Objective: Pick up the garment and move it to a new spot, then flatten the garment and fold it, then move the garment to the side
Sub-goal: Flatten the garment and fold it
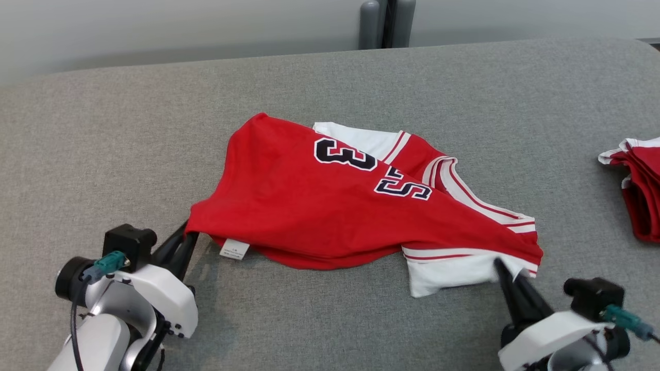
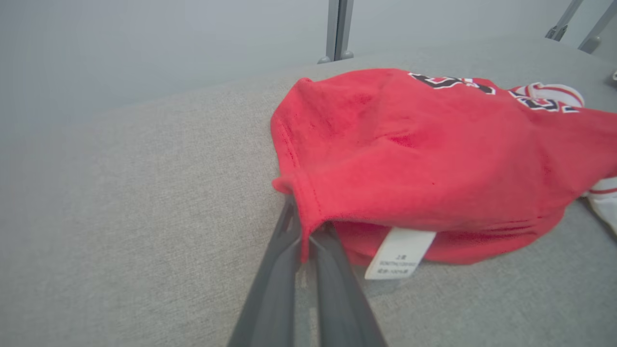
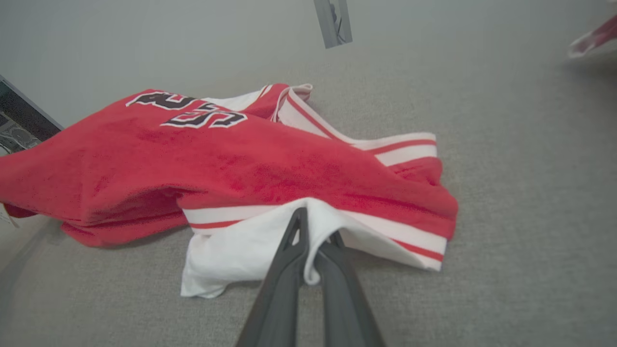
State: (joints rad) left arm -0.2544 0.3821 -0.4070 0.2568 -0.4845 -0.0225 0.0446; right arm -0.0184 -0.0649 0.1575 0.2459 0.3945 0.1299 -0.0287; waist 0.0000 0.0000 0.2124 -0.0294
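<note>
The garment (image 1: 319, 206) is a red jersey with white trim and dark numbers, lying crumpled in the middle of the grey surface. My left gripper (image 1: 188, 236) is shut on its red lower-left corner; in the left wrist view the gripper (image 2: 304, 226) pinches the hem of the garment (image 2: 434, 159) beside a white label (image 2: 399, 253). My right gripper (image 1: 501, 265) is shut on the white fabric at the lower right. The right wrist view has that gripper (image 3: 313, 231) with a fold of the garment (image 3: 250, 164) caught between its fingers.
A stack of folded red and white garments (image 1: 637, 180) lies at the right edge of the grey padded surface (image 1: 129, 129). A grey post (image 1: 386, 23) stands behind the far edge. Bare surface extends left of and behind the jersey.
</note>
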